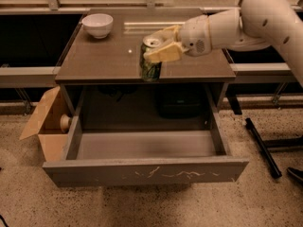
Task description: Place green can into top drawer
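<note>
We see the claw (158, 51) reaching in from the right on 1 white arm, its 2 fingers closed around the upper part of the green can (151, 71). The can hangs upright over the front edge of the bench (104, 60), above the top drawer (147, 171), which is pulled wide open. A white bowl (97, 24) sits at the bench's back left corner, and a cardboard box (40, 122) rests on the floor to the left.

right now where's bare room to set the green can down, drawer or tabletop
The top drawer has a bare floor at the front, with a black object at the back right. The tabletop is bare between the white bowl at its back left corner and the green can, which the gripper holds near the front edge. Tightest spot: around the gripper.
</note>
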Action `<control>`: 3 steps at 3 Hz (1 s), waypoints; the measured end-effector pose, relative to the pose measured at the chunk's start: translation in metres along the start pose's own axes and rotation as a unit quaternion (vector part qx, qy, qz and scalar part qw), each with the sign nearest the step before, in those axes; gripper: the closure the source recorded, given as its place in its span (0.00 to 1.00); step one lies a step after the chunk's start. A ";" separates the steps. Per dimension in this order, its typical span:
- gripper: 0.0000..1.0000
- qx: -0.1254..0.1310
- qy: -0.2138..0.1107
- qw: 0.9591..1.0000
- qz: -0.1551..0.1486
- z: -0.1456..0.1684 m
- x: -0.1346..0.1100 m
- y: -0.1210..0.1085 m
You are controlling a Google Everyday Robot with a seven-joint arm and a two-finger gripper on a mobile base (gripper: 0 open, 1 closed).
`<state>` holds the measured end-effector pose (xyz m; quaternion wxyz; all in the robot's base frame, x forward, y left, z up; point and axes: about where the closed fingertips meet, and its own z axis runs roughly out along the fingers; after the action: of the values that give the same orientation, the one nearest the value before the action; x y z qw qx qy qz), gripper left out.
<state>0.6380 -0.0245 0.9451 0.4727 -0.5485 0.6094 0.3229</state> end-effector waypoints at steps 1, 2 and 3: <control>1.00 -0.012 -0.001 1.000 0.021 0.019 0.018 0.020; 1.00 -0.016 0.000 1.000 0.023 0.022 0.021 0.023; 1.00 -0.020 0.002 0.999 0.026 0.025 0.025 0.025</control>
<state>0.6209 -0.0061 0.9101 0.4518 -0.5424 0.6177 0.3465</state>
